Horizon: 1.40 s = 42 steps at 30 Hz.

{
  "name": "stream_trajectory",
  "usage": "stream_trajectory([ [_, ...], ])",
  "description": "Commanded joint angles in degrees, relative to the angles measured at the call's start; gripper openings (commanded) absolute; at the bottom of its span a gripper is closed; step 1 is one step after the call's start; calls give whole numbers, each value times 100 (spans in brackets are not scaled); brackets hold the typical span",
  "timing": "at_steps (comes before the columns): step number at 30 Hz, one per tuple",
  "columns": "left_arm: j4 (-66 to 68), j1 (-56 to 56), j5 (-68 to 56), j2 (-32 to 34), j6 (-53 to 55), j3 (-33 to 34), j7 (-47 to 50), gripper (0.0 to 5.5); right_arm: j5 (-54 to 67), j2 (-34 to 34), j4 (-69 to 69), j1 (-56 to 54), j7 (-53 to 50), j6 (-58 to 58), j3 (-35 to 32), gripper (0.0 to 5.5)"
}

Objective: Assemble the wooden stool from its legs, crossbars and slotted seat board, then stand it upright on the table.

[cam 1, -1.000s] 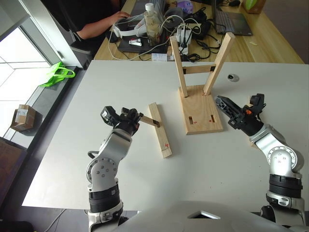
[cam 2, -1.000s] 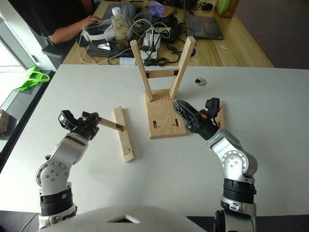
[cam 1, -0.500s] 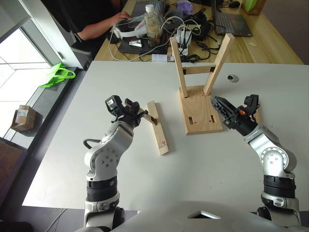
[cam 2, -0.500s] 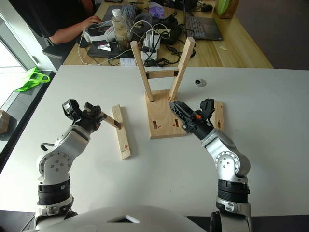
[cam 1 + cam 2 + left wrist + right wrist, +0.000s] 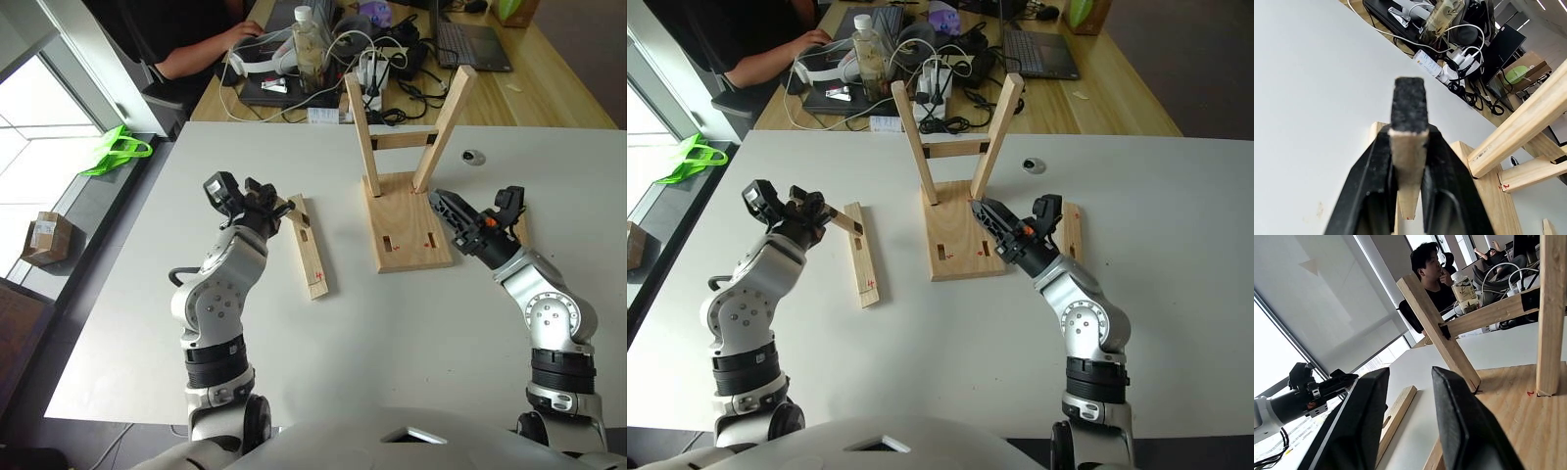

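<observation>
Well, the seat board point(image 5: 407, 235) is a pale, smooth rectangular plank with small oblong slots cut through it, lying flat on the matte white tabletop point(image 5: 441, 333). Two square-section standing legs point(image 5: 362, 132) rise from its far end, splayed apart and joined by a thin upper crossbar point(image 5: 404, 140) with dark ends. Left of the board lies a loose leg point(image 5: 307, 245), a straight bare-wood stick with a red mark near its close end. A short crossbar point(image 5: 841, 222) is held over it, out of its slot. The left tool point(image 5: 1408, 134) has its black fingers clamped on that crossbar, whose end is dark and rough-looking. The right tool point(image 5: 1409, 372) hangs with its two blunt black fingers spread apart, gripping nothing, just over the board's right edge. A spare leg point(image 5: 1073, 230) lies flat beside that arm.

Compared with a second ago, the loose leg has been dragged left and farther away from the robot. It has kept about the same slant. The left tool has gone with it, while the right tool has hardly shifted.
</observation>
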Motion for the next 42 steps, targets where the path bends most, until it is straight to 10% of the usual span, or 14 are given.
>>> stream_trajectory([
  [1,-97,266,242,-94,-2,86,120,40,-32,-45,64,-107,-20,5,-9,158],
  [28,575,529,1212,-751,-606,-227,-701,40,-171,41,159,-96,-6,-98,93,158],
  [42,268,99,2797,873,497,-1333,-1198,40,-429,44,141,-58,-72,-187,245,158],
])
